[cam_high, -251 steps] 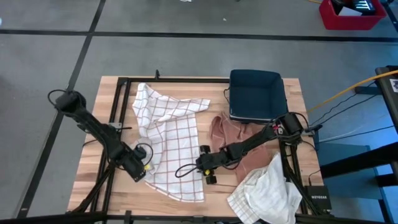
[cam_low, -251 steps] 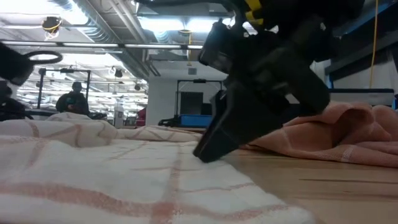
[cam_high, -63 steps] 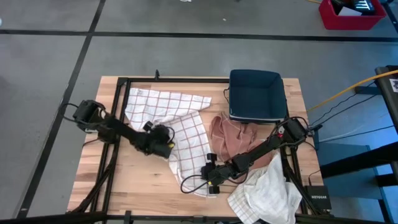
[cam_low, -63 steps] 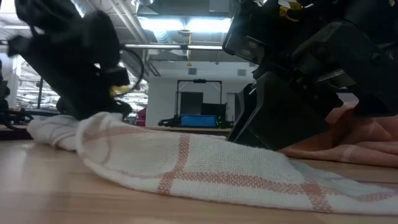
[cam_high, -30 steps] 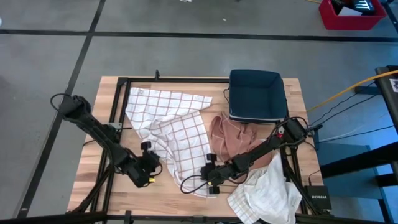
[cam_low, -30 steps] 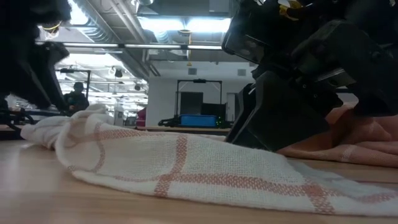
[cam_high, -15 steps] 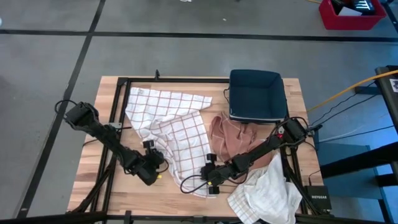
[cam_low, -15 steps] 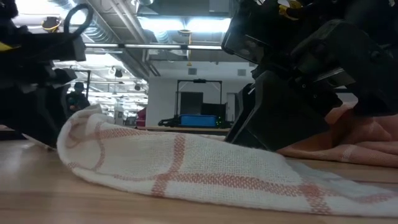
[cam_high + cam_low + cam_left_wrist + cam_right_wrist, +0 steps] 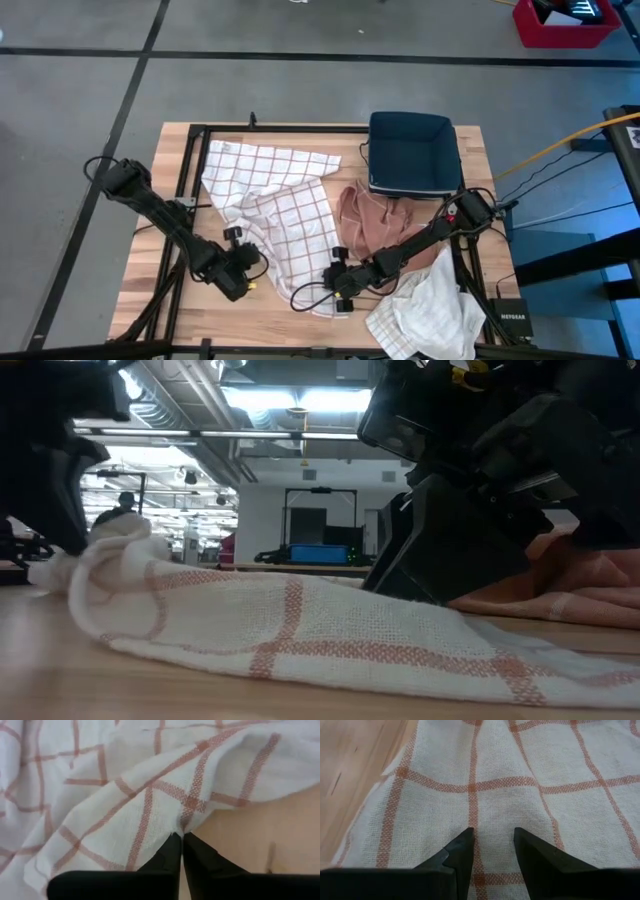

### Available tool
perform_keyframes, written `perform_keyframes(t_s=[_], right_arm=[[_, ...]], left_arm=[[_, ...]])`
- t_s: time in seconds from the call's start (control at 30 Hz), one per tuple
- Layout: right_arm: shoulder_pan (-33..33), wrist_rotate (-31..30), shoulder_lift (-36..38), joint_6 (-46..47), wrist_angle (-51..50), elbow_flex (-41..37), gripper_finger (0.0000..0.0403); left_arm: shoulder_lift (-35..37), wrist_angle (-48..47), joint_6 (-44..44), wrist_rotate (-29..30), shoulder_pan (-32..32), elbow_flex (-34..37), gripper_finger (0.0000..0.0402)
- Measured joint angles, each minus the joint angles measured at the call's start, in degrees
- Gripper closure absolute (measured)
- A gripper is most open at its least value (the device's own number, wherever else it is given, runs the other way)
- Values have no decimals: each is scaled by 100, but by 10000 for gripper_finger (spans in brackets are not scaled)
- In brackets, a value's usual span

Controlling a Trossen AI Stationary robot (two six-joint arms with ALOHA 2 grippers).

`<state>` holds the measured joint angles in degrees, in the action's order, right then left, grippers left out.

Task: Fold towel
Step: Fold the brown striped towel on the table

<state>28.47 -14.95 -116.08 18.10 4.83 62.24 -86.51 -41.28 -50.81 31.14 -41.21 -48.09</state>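
Red-checked white towel edge sits pinched between the closed left gripper fingers, while the right gripper, fingers parted, presses flat on it.

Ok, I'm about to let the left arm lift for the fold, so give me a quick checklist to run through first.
1. Left tool shut on the white cotton towel with red checks, at its edge: ok.
2. Right tool open, fingertips resting on the towel: ok.
3. Towel lying flat: not ok, rumpled.
4. Pink cloth clear of the towel: cannot tell, it lies right beside it.
5. Dark blue square bin apart from the towel: ok.
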Motion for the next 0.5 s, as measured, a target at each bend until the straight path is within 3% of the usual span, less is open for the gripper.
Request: perform_keyframes(t_s=[0.23, 0.37, 0.5], right_arm=[[0, -1, 5, 1, -25, 0, 259], [0, -53, 5, 2, -35, 0, 259], [0, -78, 5, 3, -40, 0, 259]], left_arm=[[114, -809, -360, -802, -254, -578, 400], [117, -1557, -437, -1760, -280, -1071, 400], [125, -1635, -434, -2875, -312, -1394, 401]])
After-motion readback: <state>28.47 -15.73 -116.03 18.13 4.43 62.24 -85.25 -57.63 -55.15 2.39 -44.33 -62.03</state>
